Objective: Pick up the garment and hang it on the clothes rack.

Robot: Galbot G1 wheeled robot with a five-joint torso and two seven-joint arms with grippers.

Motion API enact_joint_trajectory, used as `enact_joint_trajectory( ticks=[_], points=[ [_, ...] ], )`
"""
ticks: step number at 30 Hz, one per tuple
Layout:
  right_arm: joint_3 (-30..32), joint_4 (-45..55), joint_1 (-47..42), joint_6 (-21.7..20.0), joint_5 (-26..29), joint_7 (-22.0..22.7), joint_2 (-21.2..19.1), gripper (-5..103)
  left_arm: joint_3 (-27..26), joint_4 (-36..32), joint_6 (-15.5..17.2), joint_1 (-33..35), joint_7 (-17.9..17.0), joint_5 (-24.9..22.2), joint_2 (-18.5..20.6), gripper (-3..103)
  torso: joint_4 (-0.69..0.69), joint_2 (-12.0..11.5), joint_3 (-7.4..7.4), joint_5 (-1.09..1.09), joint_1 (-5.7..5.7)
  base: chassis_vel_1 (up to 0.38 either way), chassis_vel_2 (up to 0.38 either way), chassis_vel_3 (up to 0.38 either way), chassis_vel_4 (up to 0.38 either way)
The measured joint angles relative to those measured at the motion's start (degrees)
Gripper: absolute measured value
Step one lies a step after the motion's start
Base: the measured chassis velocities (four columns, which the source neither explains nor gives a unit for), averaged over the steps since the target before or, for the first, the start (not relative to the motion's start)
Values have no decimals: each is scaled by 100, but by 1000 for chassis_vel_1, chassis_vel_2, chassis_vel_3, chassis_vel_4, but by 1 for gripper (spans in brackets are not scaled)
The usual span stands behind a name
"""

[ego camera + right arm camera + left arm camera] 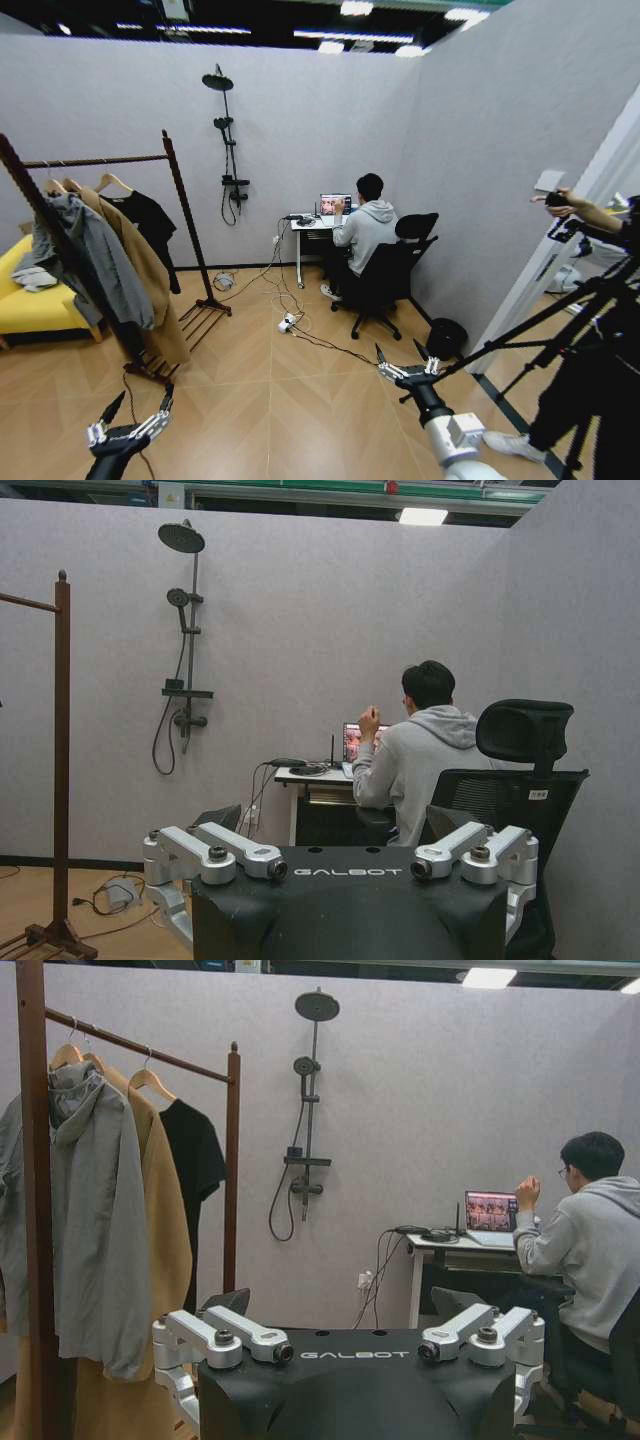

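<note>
The garment (152,222), a small black short-sleeved top on a wooden hanger, hangs on the rail of the clothes rack (95,160), at the far end of the row. Beside it hang a tan coat (140,270) and a grey hooded jacket (85,255). In the left wrist view the garment (196,1155) hangs next to the rack's post (232,1160). My left gripper (138,403) is well above the floor, well short of the rack, open and empty. My right gripper (400,352) is also open and empty, out over the floor to the right. One rack post (62,760) stands in the right wrist view.
A person sits in an office chair (385,275) at a small desk (310,225) by the back wall. Cables and a power strip (287,322) lie on the wooden floor. A yellow sofa (35,305) stands behind the rack. A tripod (580,310) is at the right.
</note>
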Motion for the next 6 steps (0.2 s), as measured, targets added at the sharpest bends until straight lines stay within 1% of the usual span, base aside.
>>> enact_joint_trajectory(
  ticks=[6],
  points=[
    [-17, 35, -56, -12, -35, 0, 30, 100, 0, 0, 0, 0, 0, 0, 0, 100, 0, 0, 0, 0, 0, 0, 0, 0, 0]
  ],
)
